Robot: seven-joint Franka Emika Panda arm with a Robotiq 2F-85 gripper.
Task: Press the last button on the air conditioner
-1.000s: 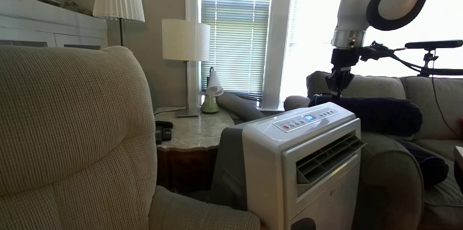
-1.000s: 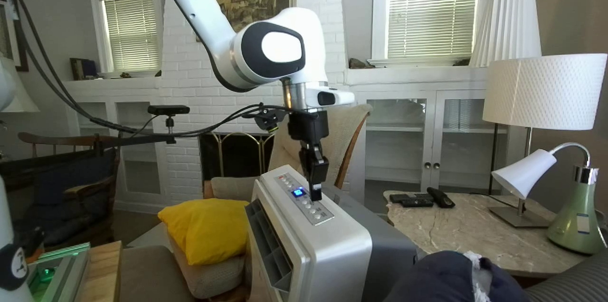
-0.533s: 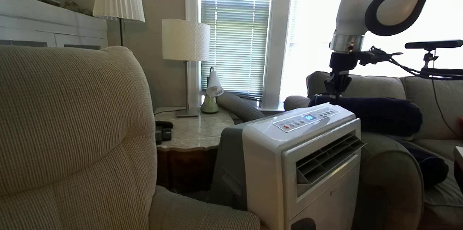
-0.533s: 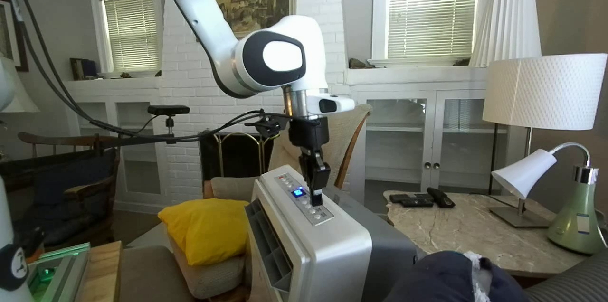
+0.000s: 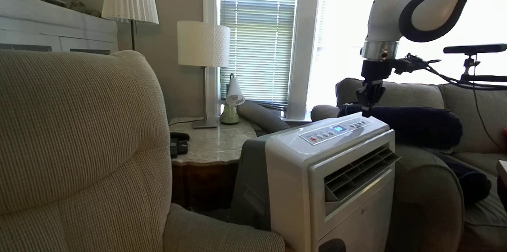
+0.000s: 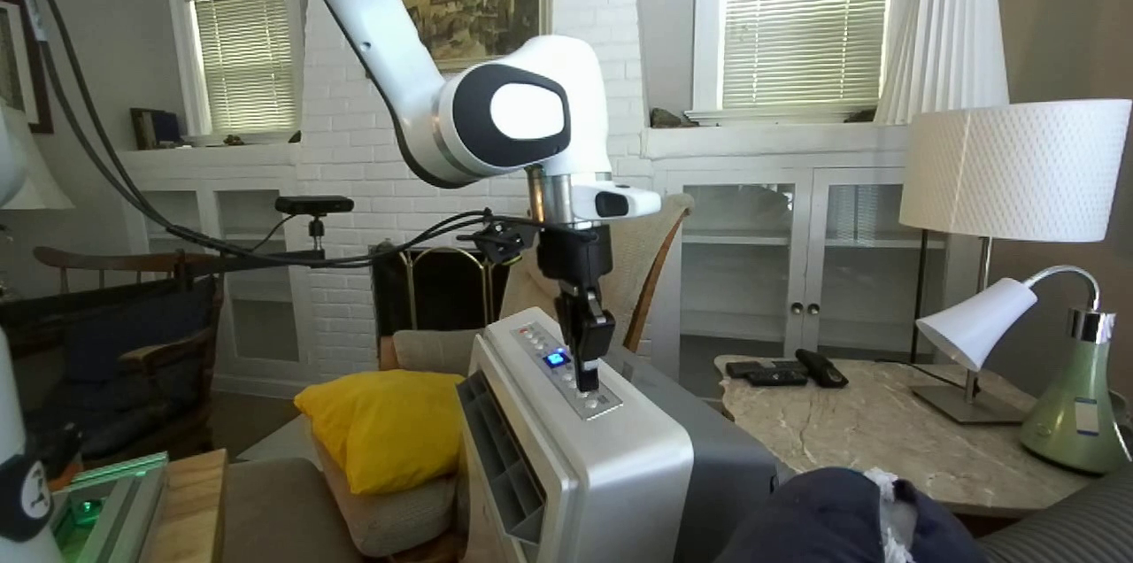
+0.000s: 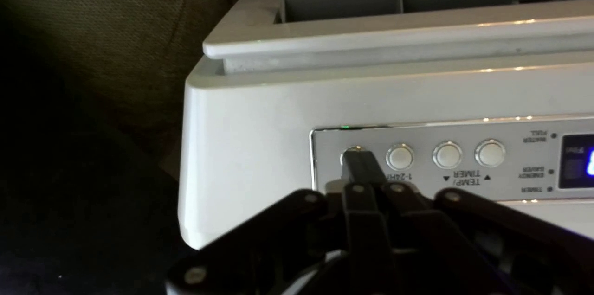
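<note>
The tool (image 7: 364,167), pressed together, stands over the end button (image 7: 353,149) of the control panel (image 7: 513,156); touch cannot be told. Upside down there run "1-24H", partly hidden, "TEMP/TIMER", "TIMER", "ENERGY SAVER" and "WATER FULL". Underneath, the white air conditioner (image 5: 317,188) stands beside the table (image 6: 867,448). The arm (image 5: 429,16) shows "FRA" in an exterior view.
</note>
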